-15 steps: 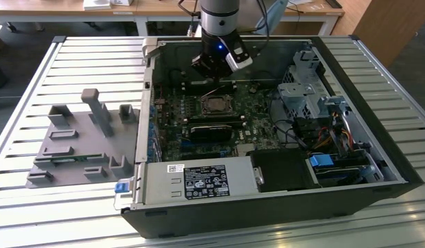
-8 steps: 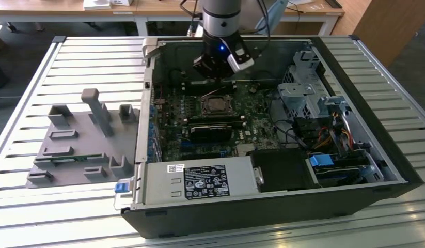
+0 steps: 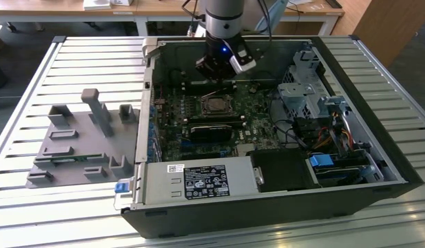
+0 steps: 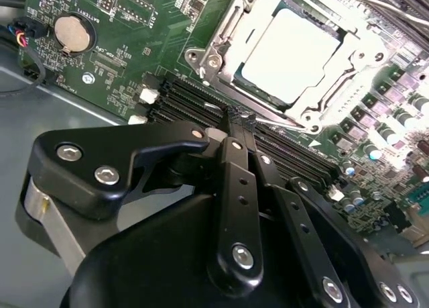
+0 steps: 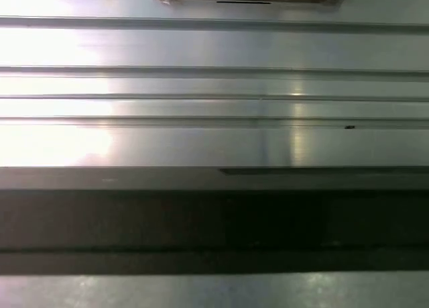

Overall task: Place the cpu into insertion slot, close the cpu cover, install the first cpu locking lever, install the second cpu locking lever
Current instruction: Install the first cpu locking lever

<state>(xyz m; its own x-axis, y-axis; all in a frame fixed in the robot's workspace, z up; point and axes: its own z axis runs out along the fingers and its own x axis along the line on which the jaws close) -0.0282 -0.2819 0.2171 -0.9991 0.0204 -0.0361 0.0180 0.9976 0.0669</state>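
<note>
The open computer case (image 3: pixel 377 155) lies on a slatted table. On its green board, the cpu (image 4: pixel 291 53) sits in the insertion slot (image 3: pixel 214 106), its pale grey top showing through the window of the cpu cover (image 4: pixel 221 46), which lies flat over it. My gripper (image 4: pixel 238 115) hangs just past the socket's far side in the exterior view (image 3: pixel 216 80). Its black fingers (image 4: pixel 231 160) are pressed together, and their tips rest at a thin metal locking lever (image 4: pixel 288 125) along the socket's edge. The lever is not pinched between them.
Long black memory slots (image 4: pixel 181 100) run beside the socket, right under the fingertips. A coin cell (image 4: pixel 72 31) sits farther off on the board. A drive cage (image 3: pixel 302 93), cables and a power supply (image 3: pixel 198 181) crowd the case. A grey parts fixture (image 3: pixel 81 139) stands on the exterior view's left.
</note>
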